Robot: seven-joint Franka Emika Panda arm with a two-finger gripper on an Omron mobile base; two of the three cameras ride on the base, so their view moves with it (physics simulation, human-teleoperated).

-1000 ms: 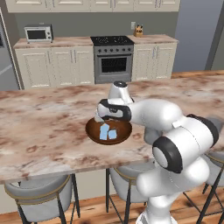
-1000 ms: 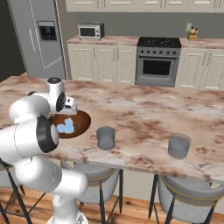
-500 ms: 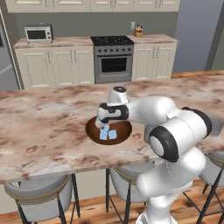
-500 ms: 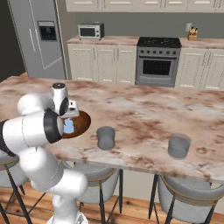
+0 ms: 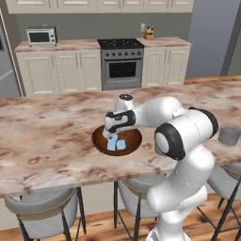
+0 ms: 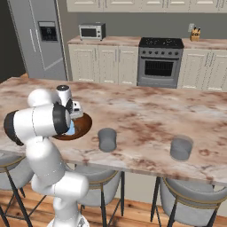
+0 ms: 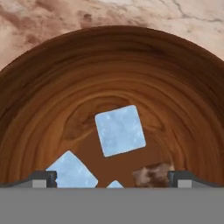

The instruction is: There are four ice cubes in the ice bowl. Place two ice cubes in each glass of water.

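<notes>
The pincer (image 5: 111, 135) hangs over ice cubes (image 5: 116, 144) in the ice bowl (image 5: 133, 140).

pale-blue ice cubes (image 7: 120, 130), dark-brown wood-grained ice bowl (image 7: 65, 78), grey tumblers (image 6: 107, 139)

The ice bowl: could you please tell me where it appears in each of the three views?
Left base view: the ice bowl sits centre-left on the marble counter, under the gripper.
Right base view: left of centre, partly behind the arm, left of the nearer glass.
Hand view: its wooden inside spans the picture.
Shared landmark: the ice cubes inside it.
</notes>
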